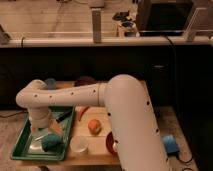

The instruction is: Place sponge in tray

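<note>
The bright-green tray (19,146) lies at the table's front left corner. The teal sponge (50,141) sits inside the tray near its right rim. My gripper (44,129) hangs from the white arm over the tray, just above and slightly left of the sponge, very close to it. I cannot tell whether it touches the sponge. The arm's elbow (30,98) hides the tray's far part.
An orange fruit (94,126), a clear cup (79,144) and a red bowl (111,142) stand right of the tray. A blue cup (50,82) and a dark bowl (85,80) stand at the table's back. A pale object (36,146) lies in the tray.
</note>
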{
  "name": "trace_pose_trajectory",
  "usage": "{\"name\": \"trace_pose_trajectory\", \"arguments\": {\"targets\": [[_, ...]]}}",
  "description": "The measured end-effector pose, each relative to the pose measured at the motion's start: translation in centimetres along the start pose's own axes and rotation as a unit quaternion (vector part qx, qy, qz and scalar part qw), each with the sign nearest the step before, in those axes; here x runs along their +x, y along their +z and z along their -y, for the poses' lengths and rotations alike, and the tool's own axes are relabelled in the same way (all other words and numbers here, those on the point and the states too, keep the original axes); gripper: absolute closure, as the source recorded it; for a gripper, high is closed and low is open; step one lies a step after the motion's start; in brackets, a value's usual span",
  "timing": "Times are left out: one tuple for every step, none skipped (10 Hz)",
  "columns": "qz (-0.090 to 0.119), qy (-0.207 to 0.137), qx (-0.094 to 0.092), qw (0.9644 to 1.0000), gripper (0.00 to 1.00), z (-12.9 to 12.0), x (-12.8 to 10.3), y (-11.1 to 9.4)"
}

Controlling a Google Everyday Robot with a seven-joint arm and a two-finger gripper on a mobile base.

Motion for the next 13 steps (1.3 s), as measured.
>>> {"name": "trace_pose_trajectory", "arguments": {"targets": [[0.003,-0.006,0.001,1.0000,0.20,-0.24,-0.17,-0.22],[0.004,-0.006,0.002,1.0000,0.20,-0.43,-0.15,-0.32],[0.004,-0.006,0.002,1.0000,0.20,-0.43,-0.16,-0.32],[0.004,-0.007,0.002,1.0000,0.20,-0.33,-0.23,-0.30],[0.004,-0.008,0.002,1.0000,0.20,-0.30,-0.26,-0.29],[0.004,-0.008,0.002,1.0000,0.20,-0.30,-0.25,-0.30],[0.004,-0.007,0.002,1.0000,0.20,-0.33,-0.23,-0.31],[0.004,-0.007,0.002,1.0000,0.20,-0.32,-0.24,-0.31],[0.004,-0.008,0.002,1.0000,0.20,-0.30,-0.26,-0.30],[0.004,-0.008,0.002,1.0000,0.20,-0.30,-0.26,-0.31],[0.004,-0.008,0.002,1.0000,0.20,-0.31,-0.25,-0.31],[0.004,-0.008,0.002,1.0000,0.20,-0.30,-0.25,-0.31],[0.004,-0.007,0.002,1.0000,0.20,-0.32,-0.25,-0.30]]}}
